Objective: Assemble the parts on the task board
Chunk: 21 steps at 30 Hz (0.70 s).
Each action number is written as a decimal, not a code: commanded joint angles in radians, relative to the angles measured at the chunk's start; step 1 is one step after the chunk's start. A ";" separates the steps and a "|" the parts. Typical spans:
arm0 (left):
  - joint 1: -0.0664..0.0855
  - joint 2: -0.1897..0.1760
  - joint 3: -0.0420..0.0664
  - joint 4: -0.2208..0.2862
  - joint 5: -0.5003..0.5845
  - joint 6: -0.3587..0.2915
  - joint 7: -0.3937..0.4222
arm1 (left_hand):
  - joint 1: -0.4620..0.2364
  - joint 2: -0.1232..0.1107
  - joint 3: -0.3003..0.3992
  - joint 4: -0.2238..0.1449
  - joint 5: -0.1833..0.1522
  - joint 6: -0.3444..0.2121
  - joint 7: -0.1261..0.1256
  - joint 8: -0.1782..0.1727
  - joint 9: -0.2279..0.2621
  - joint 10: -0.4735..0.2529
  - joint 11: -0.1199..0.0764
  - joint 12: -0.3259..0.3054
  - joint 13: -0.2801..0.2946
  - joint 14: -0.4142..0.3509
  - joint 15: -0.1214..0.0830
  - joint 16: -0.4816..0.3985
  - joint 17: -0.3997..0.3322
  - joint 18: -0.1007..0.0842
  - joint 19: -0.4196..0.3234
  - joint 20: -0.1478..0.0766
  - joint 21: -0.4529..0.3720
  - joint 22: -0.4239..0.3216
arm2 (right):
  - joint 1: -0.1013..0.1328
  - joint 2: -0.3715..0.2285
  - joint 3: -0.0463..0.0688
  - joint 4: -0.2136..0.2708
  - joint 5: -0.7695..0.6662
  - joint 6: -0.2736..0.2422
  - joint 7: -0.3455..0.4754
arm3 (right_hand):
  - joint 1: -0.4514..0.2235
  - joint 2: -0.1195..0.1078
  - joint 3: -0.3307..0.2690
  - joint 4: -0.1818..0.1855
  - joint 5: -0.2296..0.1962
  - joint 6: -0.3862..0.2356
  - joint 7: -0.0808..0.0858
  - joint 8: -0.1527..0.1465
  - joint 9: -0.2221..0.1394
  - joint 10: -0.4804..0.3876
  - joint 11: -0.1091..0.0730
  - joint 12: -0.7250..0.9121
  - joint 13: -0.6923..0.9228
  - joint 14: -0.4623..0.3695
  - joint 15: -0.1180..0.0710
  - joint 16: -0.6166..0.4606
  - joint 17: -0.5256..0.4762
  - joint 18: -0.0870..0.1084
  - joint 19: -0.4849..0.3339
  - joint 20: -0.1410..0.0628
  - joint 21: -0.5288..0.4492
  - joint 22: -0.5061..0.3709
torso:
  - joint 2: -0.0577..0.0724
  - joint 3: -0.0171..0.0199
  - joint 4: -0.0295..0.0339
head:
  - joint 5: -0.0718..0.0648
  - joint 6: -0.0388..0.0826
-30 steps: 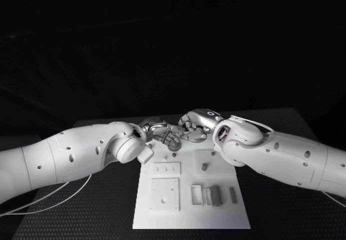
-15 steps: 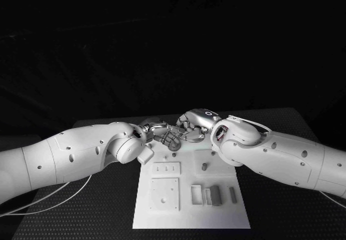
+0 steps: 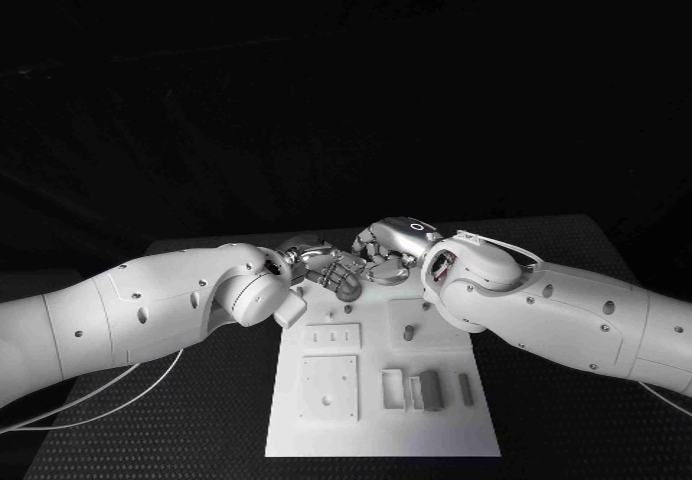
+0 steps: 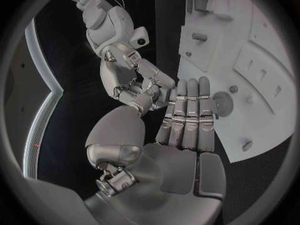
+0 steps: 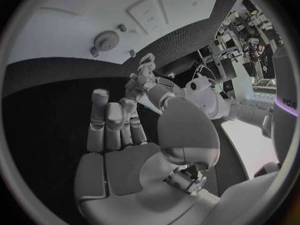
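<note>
The white task board (image 3: 382, 425) lies in the middle of the black table. Both hands meet above its far end. My left hand (image 3: 329, 268) keeps its fingers (image 4: 187, 110) straight and side by side, and its palm is bare. My right hand (image 3: 389, 252) faces it, and its fingertips (image 4: 147, 92) touch the left hand near the thumb. Whether a part sits between them is hidden. A round toothed part (image 4: 224, 103) lies on the board under the hands (image 5: 106, 38). Several grey parts (image 3: 428, 390) stand in the board's near right section.
A square plate (image 3: 329, 387) with a hole sits in the board's near left. A small slotted plate (image 3: 333, 338) and a short peg (image 3: 408, 335) lie mid-board. Black matting (image 3: 577, 400) surrounds the board. A cable (image 3: 130, 385) runs under my left arm.
The two hands have shifted only very slightly where they meet. Nothing on the board has moved.
</note>
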 commanded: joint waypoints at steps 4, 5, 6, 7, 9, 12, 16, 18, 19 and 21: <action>0.003 0.004 0.003 -0.002 0.008 -0.016 0.017 | 0.005 0.031 0.013 -0.020 0.000 0.024 -0.010 0.011 0.002 0.024 -0.005 0.010 0.007 0.016 -0.003 -0.007 0.009 0.004 0.011 -0.004 -0.003 0.005 | -0.005 0.002 -0.002 0.006 -0.008 0.023 0.012 | 0.003 0.010 0.001 0.005 0.006 0.052 0.022 0.002 0.037 -0.001 -0.008 -0.003 -0.001 -0.002 -0.008 0.004 -0.001 0.008 0.006 -0.003 0.004 0.018 | 0.000 0.0008 -0.0005 | 0.002 -0.002; 0.003 0.004 0.003 -0.001 0.008 -0.016 0.016 | 0.005 0.032 0.015 -0.022 0.000 0.027 -0.012 0.012 0.002 0.027 -0.007 0.011 0.008 0.018 -0.003 -0.007 0.010 0.004 0.012 -0.005 -0.002 0.006 | -0.005 0.002 -0.002 0.005 -0.008 0.023 0.012 | 0.003 0.010 0.001 0.005 0.006 0.052 0.022 0.002 0.037 -0.001 -0.008 -0.003 -0.001 -0.002 -0.008 0.004 -0.001 0.008 0.006 -0.003 0.004 0.018 | 0.000 0.0010 -0.0007 | 0.002 -0.002; 0.003 0.004 0.003 -0.001 0.007 -0.016 0.015 | 0.004 0.034 0.016 -0.023 0.000 0.031 -0.013 0.014 0.002 0.030 -0.008 0.012 0.010 0.019 -0.004 -0.007 0.012 0.003 0.013 -0.005 -0.002 0.007 | -0.005 0.001 -0.002 0.005 -0.008 0.023 0.012 | 0.003 0.010 0.001 0.005 0.006 0.052 0.022 0.002 0.037 -0.001 -0.008 -0.003 -0.001 -0.002 -0.008 0.004 -0.001 0.008 0.006 -0.003 0.004 0.018 | 0.000 0.0008 -0.0004 | 0.002 -0.003; 0.003 0.004 0.003 -0.001 0.007 -0.015 0.015 | 0.004 0.034 0.016 -0.024 0.000 0.033 -0.014 0.014 0.002 0.032 -0.009 0.012 0.010 0.020 -0.004 -0.007 0.012 0.003 0.013 -0.006 -0.002 0.008 | -0.005 0.001 -0.002 0.004 -0.008 0.024 0.012 | 0.003 0.010 0.001 0.005 0.006 0.052 0.022 0.002 0.037 -0.001 -0.008 -0.003 -0.001 -0.002 -0.008 0.004 -0.001 0.008 0.007 -0.003 0.004 0.018 | 0.000 0.0009 -0.0002 | 0.002 -0.003; 0.003 0.004 0.003 -0.001 0.003 -0.015 0.013 | 0.002 0.035 0.018 -0.025 0.000 0.039 -0.016 0.016 0.003 0.037 -0.012 0.013 0.012 0.023 -0.006 -0.006 0.015 0.003 0.015 -0.007 -0.001 0.009 | -0.006 0.002 -0.002 0.004 -0.008 0.023 0.011 | 0.003 0.010 0.001 0.005 0.006 0.052 0.022 0.002 0.038 -0.001 -0.008 -0.003 -0.001 -0.002 -0.008 0.004 -0.001 0.008 0.007 -0.003 0.004 0.018 | 0.000 0.0011 -0.0003 | 0.002 -0.003; 0.003 0.002 0.003 0.000 -0.007 -0.012 0.009 | 0.000 0.037 0.021 -0.026 0.000 0.058 -0.024 0.025 0.007 0.056 -0.020 0.020 0.019 0.027 -0.008 -0.007 0.021 0.002 0.018 -0.009 0.000 0.013 | -0.006 0.001 -0.002 0.003 -0.008 0.023 0.011 | 0.003 0.009 0.001 0.005 0.006 0.052 0.022 0.002 0.038 -0.001 -0.008 -0.003 -0.001 -0.002 -0.008 0.004 -0.001 0.008 0.007 -0.003 0.004 0.018 | 0.000 0.0012 -0.0006 | 0.002 -0.003; 0.003 0.000 0.003 0.002 -0.019 -0.009 0.005 | 0.002 0.041 0.025 -0.027 0.000 0.071 -0.029 0.031 0.011 0.070 -0.027 0.025 0.026 0.033 -0.011 -0.005 0.028 0.002 0.023 -0.012 0.002 0.018 | -0.007 0.000 -0.002 0.002 -0.009 0.024 0.011 | 0.003 0.009 0.001 0.005 0.006 0.052 0.022 0.002 0.038 -0.001 -0.008 -0.003 -0.001 -0.002 -0.008 0.004 -0.001 0.008 0.007 -0.003 0.004 0.018 | 0.000 0.0008 -0.0006 | 0.001 -0.002; 0.003 -0.001 0.003 0.002 -0.021 -0.010 0.004 | 0.002 0.043 0.026 -0.027 0.000 0.076 -0.031 0.033 0.013 0.074 -0.029 0.027 0.030 0.036 -0.012 -0.004 0.031 0.002 0.025 -0.014 0.003 0.020 | -0.007 0.000 -0.002 0.001 -0.009 0.026 0.010 | 0.002 0.008 0.001 0.005 0.006 0.052 0.022 0.002 0.038 -0.001 -0.008 -0.003 -0.001 -0.002 -0.008 0.004 -0.001 0.008 0.007 -0.003 0.004 0.018 | 0.000 0.0008 -0.0006 | 0.001 -0.002; 0.002 -0.002 0.003 0.003 -0.022 -0.010 0.004 | 0.002 0.044 0.027 -0.027 0.000 0.079 -0.032 0.034 0.014 0.077 -0.031 0.029 0.032 0.038 -0.013 -0.003 0.034 0.002 0.027 -0.014 0.004 0.021 | -0.007 0.000 -0.002 0.001 -0.009 0.026 0.010 | 0.002 0.008 0.001 0.005 0.006 0.052 0.022 0.002 0.038 -0.001 -0.008 -0.003 -0.001 -0.001 -0.008 0.004 -0.001 0.008 0.007 -0.003 0.004 0.018 | 0.000 0.0006 -0.0004 | 0.000 -0.002; 0.002 -0.002 0.003 0.003 -0.026 -0.013 0.003 | 0.001 0.046 0.028 -0.027 0.000 0.084 -0.034 0.037 0.018 0.083 -0.034 0.031 0.038 0.043 -0.015 -0.001 0.040 0.001 0.030 -0.017 0.006 0.024 | -0.008 -0.001 -0.002 0.000 -0.009 0.028 0.010 | 0.002 0.007 0.001 0.005 0.006 0.052 0.022 0.002 0.038 -0.001 -0.008 -0.003 -0.001 -0.001 -0.008 0.004 -0.001 0.008 0.007 -0.003 0.004 0.018 | 0.000 0.0006 -0.0004 | 0.000 -0.002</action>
